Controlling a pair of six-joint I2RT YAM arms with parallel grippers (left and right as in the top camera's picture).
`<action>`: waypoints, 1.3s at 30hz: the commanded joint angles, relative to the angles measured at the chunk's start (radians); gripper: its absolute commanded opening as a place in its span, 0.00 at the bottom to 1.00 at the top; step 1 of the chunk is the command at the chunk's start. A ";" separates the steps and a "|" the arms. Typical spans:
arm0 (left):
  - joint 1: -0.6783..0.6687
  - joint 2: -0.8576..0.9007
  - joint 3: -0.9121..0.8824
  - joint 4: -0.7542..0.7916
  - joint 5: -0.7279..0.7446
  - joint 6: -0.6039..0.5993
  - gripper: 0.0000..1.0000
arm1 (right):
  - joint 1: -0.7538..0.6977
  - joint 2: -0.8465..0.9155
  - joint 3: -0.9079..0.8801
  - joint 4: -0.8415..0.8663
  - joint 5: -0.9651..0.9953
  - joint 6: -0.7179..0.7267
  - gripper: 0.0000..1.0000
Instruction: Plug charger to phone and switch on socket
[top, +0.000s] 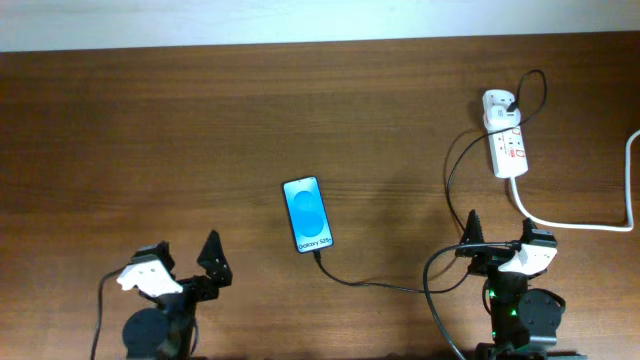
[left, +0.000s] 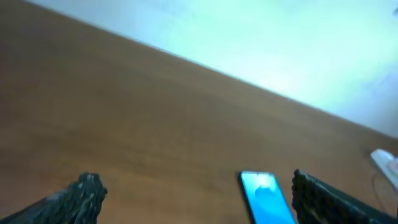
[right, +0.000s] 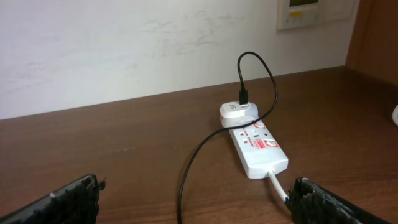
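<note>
The phone (top: 307, 213) lies flat mid-table, its blue screen lit; it also shows low in the left wrist view (left: 267, 196). The black charger cable (top: 380, 284) meets the phone's near end, runs right, then loops up to a white adapter (top: 497, 103) at the far end of the socket (top: 505, 135). In the right wrist view the socket (right: 258, 146) lies ahead, with the cable (right: 186, 174) curving toward me. My left gripper (top: 180, 262) is open near the front edge, left of the phone. My right gripper (top: 500, 240) is open below the socket, holding nothing.
The socket's thick white cord (top: 570, 222) runs off to the right edge and passes close to my right gripper's finger in the right wrist view (right: 277, 183). A white wall stands behind the table, with a wall panel (right: 311, 12) at top right.
</note>
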 joint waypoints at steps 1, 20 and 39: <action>0.005 -0.011 -0.096 0.126 0.026 0.023 0.99 | -0.003 -0.008 -0.005 -0.008 0.002 -0.005 0.98; 0.003 -0.011 -0.218 0.346 -0.102 0.156 0.99 | -0.003 -0.008 -0.005 -0.008 0.002 -0.005 0.98; 0.003 -0.012 -0.217 0.338 -0.003 0.296 0.99 | -0.003 -0.008 -0.005 -0.008 0.002 -0.004 0.98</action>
